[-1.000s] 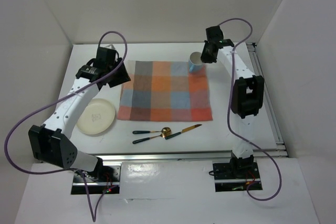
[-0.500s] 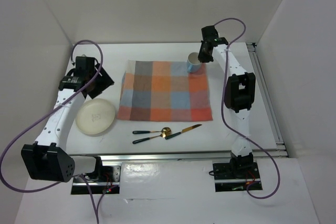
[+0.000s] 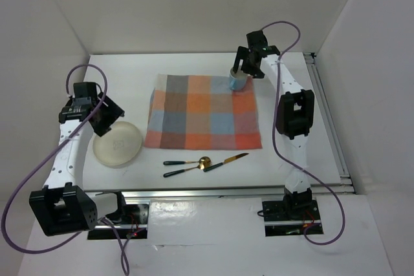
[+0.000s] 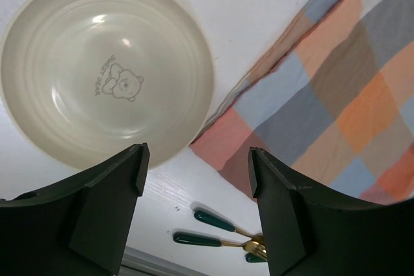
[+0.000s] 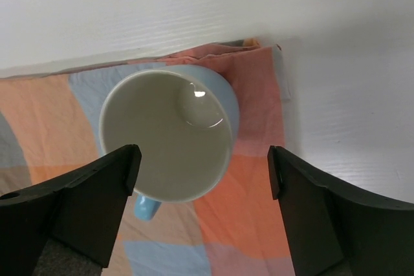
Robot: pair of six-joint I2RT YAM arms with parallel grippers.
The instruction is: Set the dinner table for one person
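Desk (image 3: 259, 169): white, bare on the right side of the checked cloth (image 3: 202, 112).
Left hand (image 4: 195, 163): spread, empty, above the plate (image 4: 107, 69) just left of the cloth.
Right hand (image 5: 204, 159): spread wide, one finger over the mouth of the mug (image 5: 165, 134) on the cloth's far right corner, the other outside it.
Cutlery (image 3: 204, 161): beside the cloth's near edge.

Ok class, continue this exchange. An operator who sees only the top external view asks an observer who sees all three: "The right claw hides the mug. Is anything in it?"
Observer: No, the mug is empty, white inside.
Operator: Is the right claw gripping it?
Observer: No, it is open, one finger over the mug's mouth, the other outside it.
Operator: What is that mark on the plate?
Observer: A small bear drawing with lettering, printed at the plate's centre.
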